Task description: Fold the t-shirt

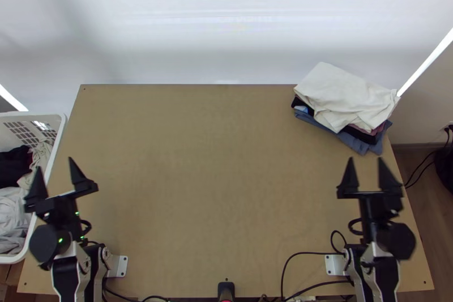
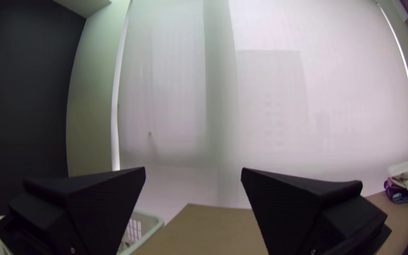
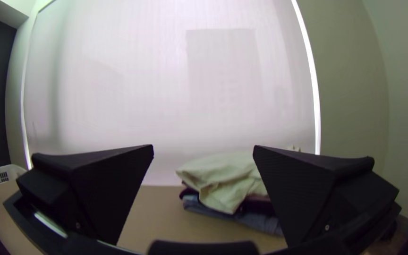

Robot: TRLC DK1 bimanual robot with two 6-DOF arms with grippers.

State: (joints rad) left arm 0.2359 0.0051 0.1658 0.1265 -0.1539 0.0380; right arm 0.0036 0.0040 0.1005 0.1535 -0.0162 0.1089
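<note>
We see clothes stack (image 1: 345, 98) on table (image 1: 226, 160), far right corner; basket (image 1: 34, 115) along left edge, other clothes (image 1: 14, 217) inside.

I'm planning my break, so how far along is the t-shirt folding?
Apparently done: a neat-looking stack of clothes, cream cloth uppermost, at the light wooden table's far right corner. In hand: nothing; the black left tool and black right tool are open and empty. Probably left: bunched grey and dark garments in the white plastic basket. I can't tell which is the t-shirt.
</note>
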